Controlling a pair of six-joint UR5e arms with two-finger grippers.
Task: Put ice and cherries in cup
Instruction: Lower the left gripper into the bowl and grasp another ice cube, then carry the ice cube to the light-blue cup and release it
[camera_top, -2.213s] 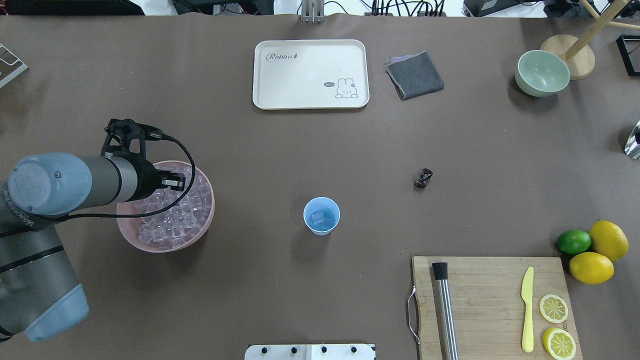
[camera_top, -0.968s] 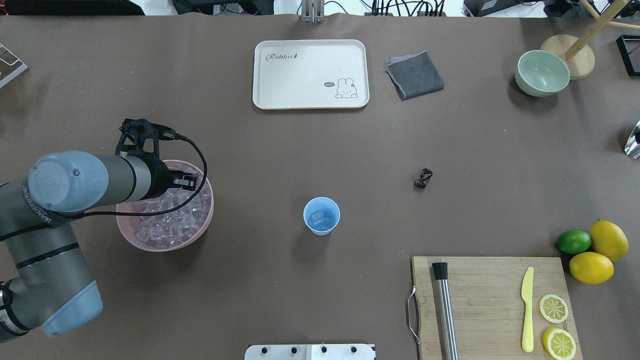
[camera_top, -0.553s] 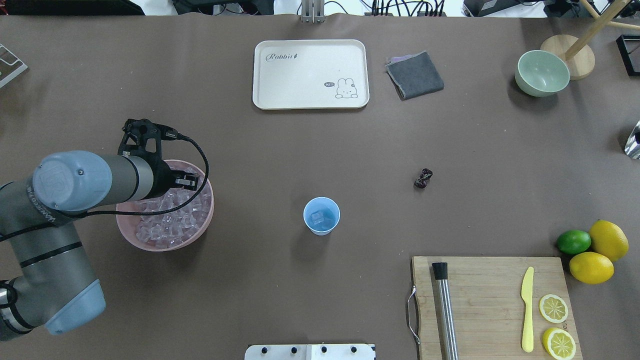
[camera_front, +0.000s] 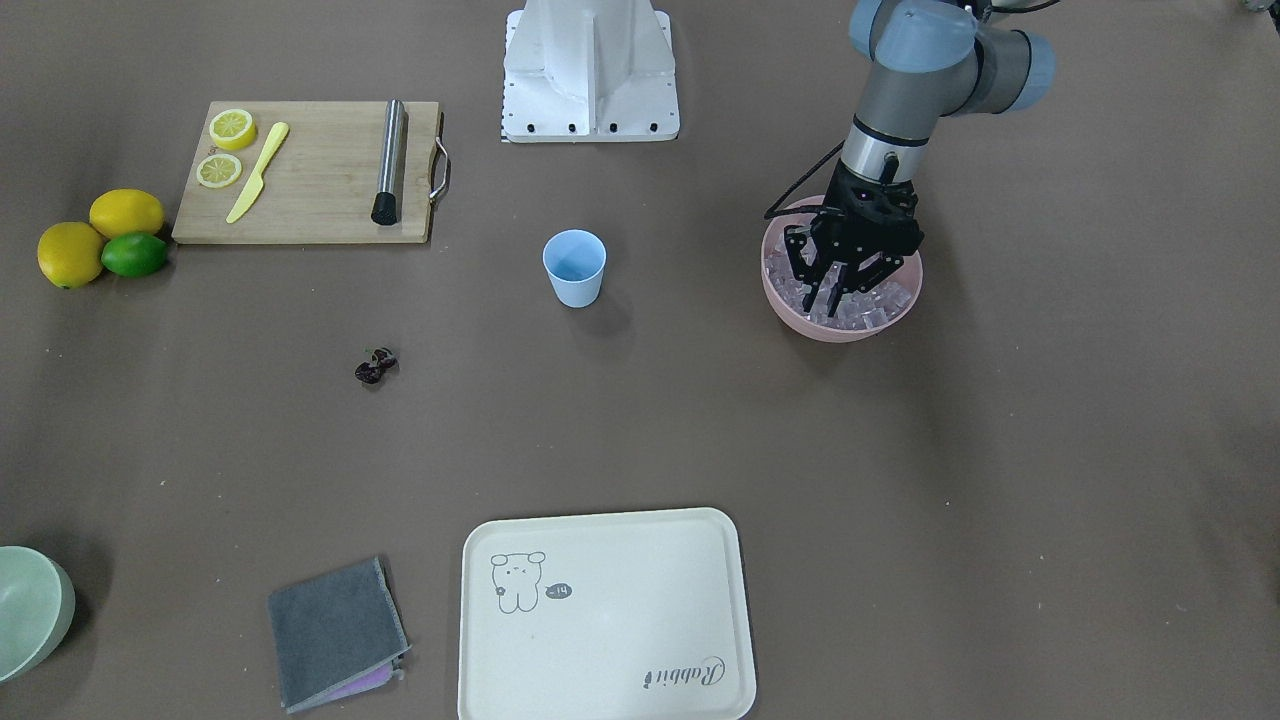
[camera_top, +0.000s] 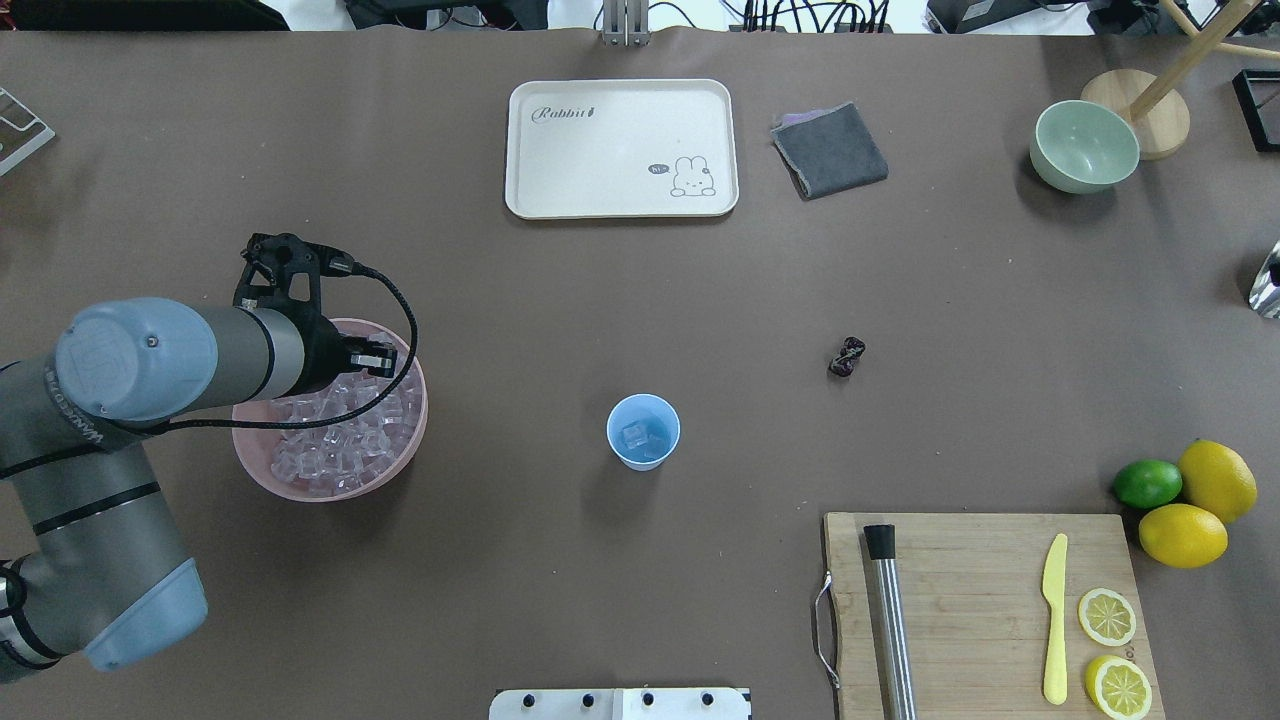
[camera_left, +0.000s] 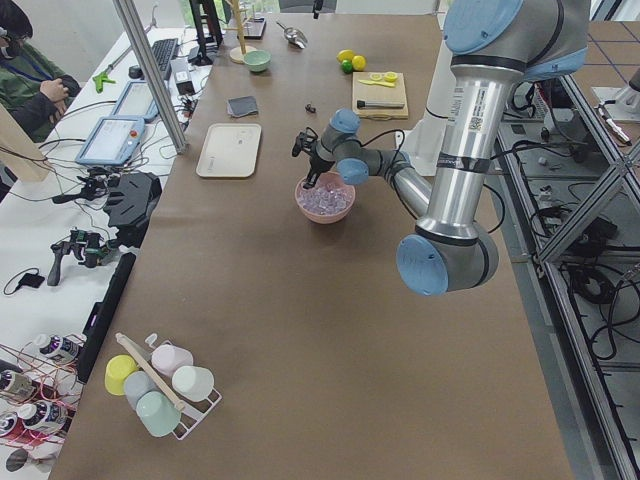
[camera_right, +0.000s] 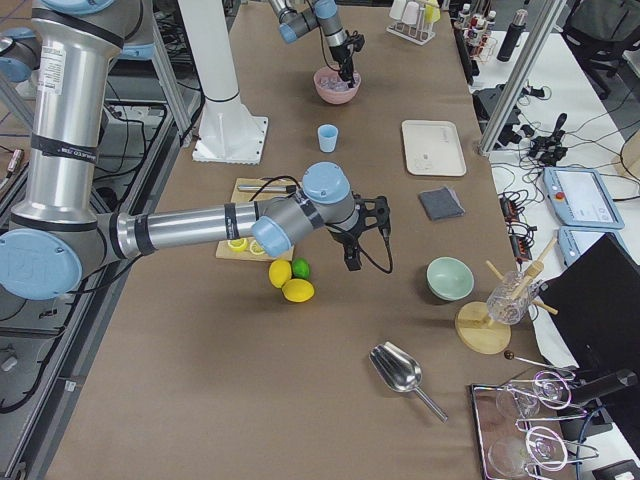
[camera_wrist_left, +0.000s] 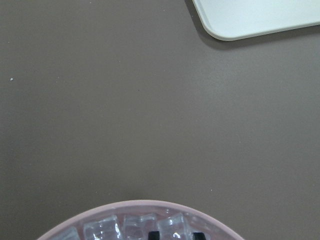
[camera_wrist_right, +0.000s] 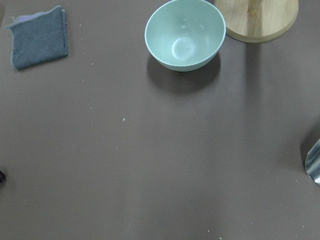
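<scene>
Left gripper (camera_wrist_left: 177, 235) reaches down into the pink bowl (camera_top: 418, 445), its fingers (camera_wrist_left: 155, 235) narrowly apart among the ice (camera_top: 330, 450) with one cube between them; whether they pinch it I cannot tell; the light blue cup (camera_front: 575, 285) stands mid-table with a couple of cubes inside; the cherries (camera_top: 846, 357) lie well apart from it; the right gripper (camera_right: 352, 263) hangs near the whole lemons (camera_right: 297, 290), wide open.

You've got a tray (camera_top: 600, 160) mid far edge of the table, a cloth (camera_top: 830, 150) beside it and a green bowl (camera_top: 1085, 145) by the far right corner. The board (camera_top: 970, 580) at the near edge holds a rod (camera_top: 890, 625), a knife (camera_top: 1054, 618) and lemon slices (camera_top: 1107, 617).
</scene>
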